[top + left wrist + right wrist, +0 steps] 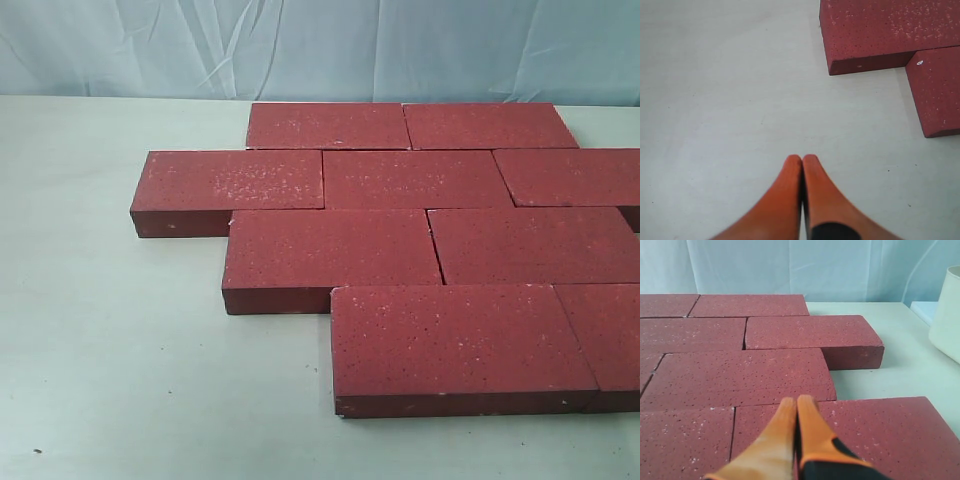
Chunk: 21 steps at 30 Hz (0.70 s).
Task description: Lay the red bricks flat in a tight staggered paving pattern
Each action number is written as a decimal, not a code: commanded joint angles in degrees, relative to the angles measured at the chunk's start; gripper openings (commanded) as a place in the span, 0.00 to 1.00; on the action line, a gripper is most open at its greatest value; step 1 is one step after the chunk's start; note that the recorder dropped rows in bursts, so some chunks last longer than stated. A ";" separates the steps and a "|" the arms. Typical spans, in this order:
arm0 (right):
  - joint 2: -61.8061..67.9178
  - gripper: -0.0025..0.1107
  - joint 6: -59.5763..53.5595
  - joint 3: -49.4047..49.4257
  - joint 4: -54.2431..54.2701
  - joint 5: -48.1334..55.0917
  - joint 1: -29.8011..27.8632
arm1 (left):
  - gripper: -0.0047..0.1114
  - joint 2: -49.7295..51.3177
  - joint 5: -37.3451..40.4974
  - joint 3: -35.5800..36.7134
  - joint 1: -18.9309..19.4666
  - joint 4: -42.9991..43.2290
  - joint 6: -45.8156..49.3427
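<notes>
The left hand point(802, 160) hangs over bare table point(120, 350), its orange fingers pressed together and holding nothing. It is apart from the bricks point(420, 180): its wrist view catches only two stepped corners of the patch, off to one side.

All nine bricks lie flat on the table in four rows: two at the back, three, two, and two in front. Each row is offset from the next, so the end joints do not line up. The seams look tight, showing only as thin dark lines, and the rightmost bricks run past the edge of the exterior view. Judged from this, the paving pattern looks finished, or close to it.

The right hand point(796, 401) is over the near rows, fingers also pressed together and empty. The tips are well above the bricks and do not touch them. A cream object point(947, 315) stands on the table to the right of the patch.

The main risk now seems to be undoing good work. A sideways sweep of the right hand at low height could drag a brick and open a seam, or skew a row. The left hand moving in low could catch the outermost brick point(230, 190), which sticks out with nothing bracing its free end, and slide it along its row. A wide swing of the right arm could also strike the cream object.
</notes>
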 commanded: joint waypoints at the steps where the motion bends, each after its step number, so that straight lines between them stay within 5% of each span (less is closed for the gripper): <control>1: -0.29 0.02 -0.23 0.41 0.01 -0.86 1.46 | 0.04 -0.50 -0.15 0.32 -0.18 0.07 -0.08; 21: -0.29 0.02 -0.23 0.41 1.06 -0.83 4.95 | 0.04 -0.50 -0.15 0.32 -0.18 0.07 0.04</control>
